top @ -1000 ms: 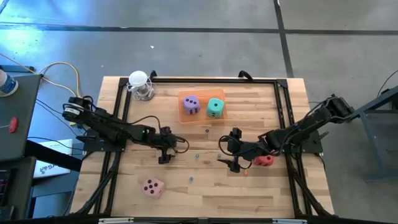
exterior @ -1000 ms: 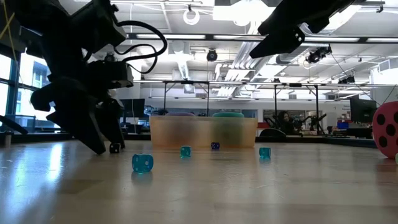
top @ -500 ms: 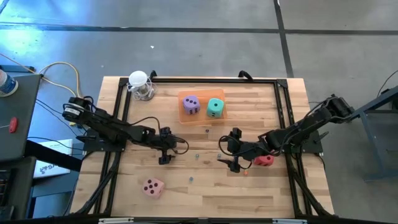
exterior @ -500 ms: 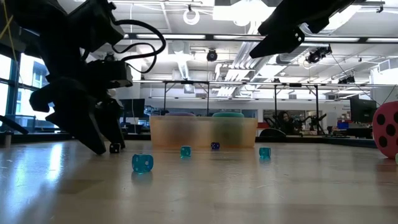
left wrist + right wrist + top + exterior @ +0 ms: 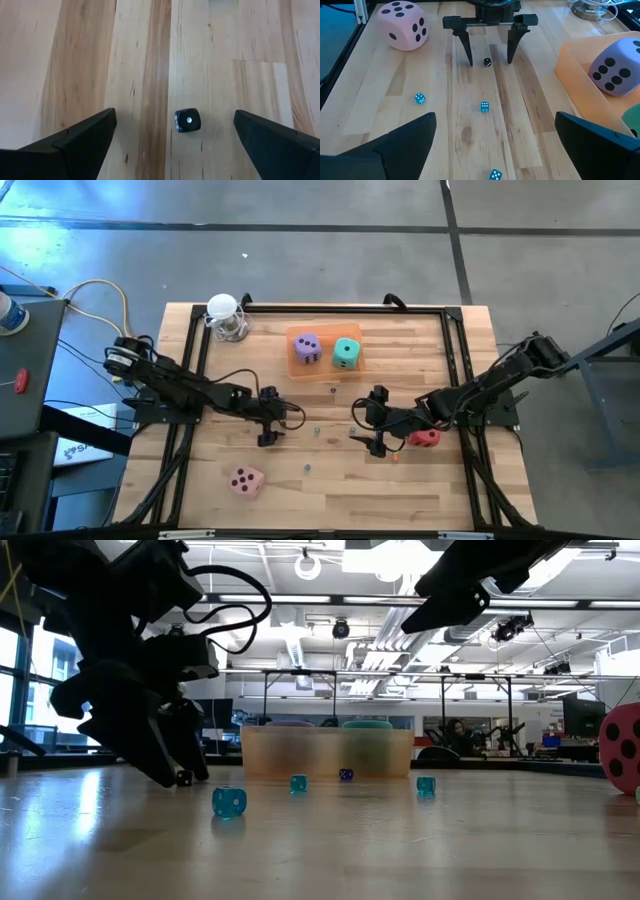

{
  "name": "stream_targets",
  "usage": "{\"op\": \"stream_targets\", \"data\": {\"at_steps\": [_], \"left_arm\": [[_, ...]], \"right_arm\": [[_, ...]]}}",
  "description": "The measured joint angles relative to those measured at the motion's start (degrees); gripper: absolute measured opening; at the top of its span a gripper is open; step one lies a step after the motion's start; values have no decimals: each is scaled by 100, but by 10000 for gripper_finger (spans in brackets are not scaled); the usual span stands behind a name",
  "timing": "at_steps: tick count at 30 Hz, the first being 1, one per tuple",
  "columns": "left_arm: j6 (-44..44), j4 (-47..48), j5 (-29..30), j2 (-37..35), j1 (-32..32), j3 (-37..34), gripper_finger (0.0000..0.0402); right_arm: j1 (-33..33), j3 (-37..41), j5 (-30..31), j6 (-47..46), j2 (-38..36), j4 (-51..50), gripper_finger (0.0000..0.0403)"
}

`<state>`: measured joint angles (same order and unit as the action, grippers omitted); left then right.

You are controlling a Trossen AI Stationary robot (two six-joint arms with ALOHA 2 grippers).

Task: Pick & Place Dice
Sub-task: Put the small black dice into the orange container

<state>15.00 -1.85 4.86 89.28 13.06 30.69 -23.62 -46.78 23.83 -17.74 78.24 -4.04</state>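
High view | desk (image 5: pixel 420 490) wooden | orange tray (image 5: pixel 297 366) holds purple die (image 5: pixel 307 348) and teal die (image 5: pixel 346 353) | pink die (image 5: pixel 245 480) near front edge | red die (image 5: pixel 427 437) beside right tool (image 5: pixel 378 423), fingers spread | left tool (image 5: pixel 267 417) spread, straddling tiny black die (image 5: pixel 188 120)

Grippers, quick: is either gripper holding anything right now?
Left gripper: open, empty, straddling a tiny black die.
Right gripper: open, holding nothing.
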Motion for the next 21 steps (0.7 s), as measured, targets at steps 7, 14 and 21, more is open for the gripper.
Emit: {"op": "stream_targets", "data": {"at_steps": [7, 14, 21], "left_arm": [[29, 75, -17, 48, 0, -2, 392], [194, 426, -44, 43, -2, 11, 372], [171, 390, -28, 43, -7, 2, 355]], "right_arm": [[0, 0, -2, -46, 1, -2, 400], [0, 0, -2, -42, 2, -2, 400], [0, 0, 0, -42, 2, -4, 400]]}}
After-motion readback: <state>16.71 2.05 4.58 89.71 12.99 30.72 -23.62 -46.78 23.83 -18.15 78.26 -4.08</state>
